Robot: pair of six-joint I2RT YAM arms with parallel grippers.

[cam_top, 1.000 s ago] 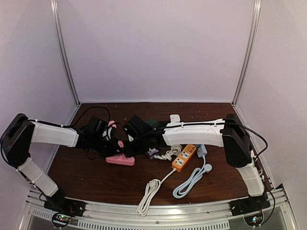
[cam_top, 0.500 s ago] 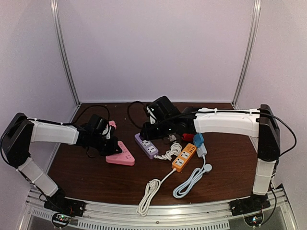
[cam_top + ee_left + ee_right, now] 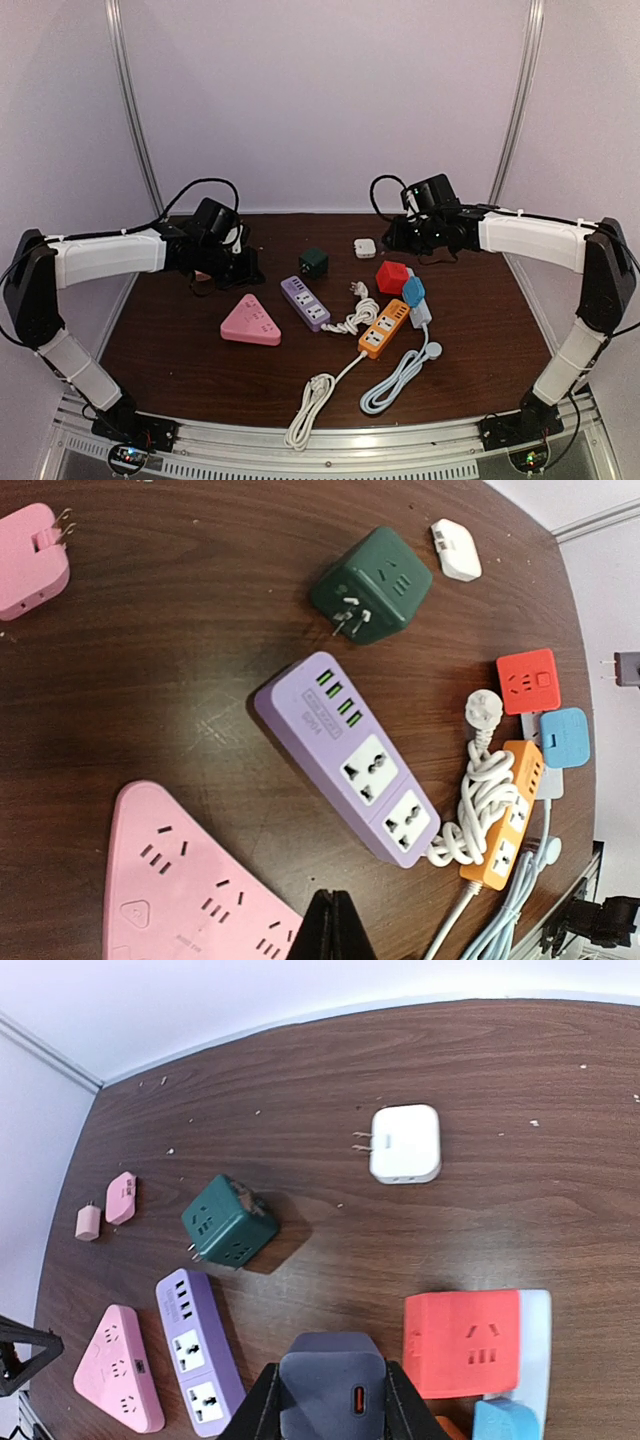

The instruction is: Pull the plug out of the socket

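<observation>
My right gripper is closed on the plug, a grey-purple block with a small port on its upper face. I can see a finger pressed against each of its sides in the right wrist view. It hangs in the air near the far right of the bench, clear of every socket. Directly below it on my screen is a red cube adapter with a pale block against its right side, and a white adapter lies further back, prongs pointing left. The purple power strip sits near the middle of the bench, lying flat, and I can make out nothing plugged into its two large sockets or its row of small ports. A coiled white cord rests against one end of it and touches the orange power strip beside it, and a blue plug sits at the orange strip's far end. A dark green cube adapter sits tilted just behind the purple strip, prongs showing. My left gripper has its fingers pinched together with nothing between them, hovering behind the far corner of the pink triangular socket, which lies flat just left of the purple strip. A small pink plug lies apart at the far left.
</observation>
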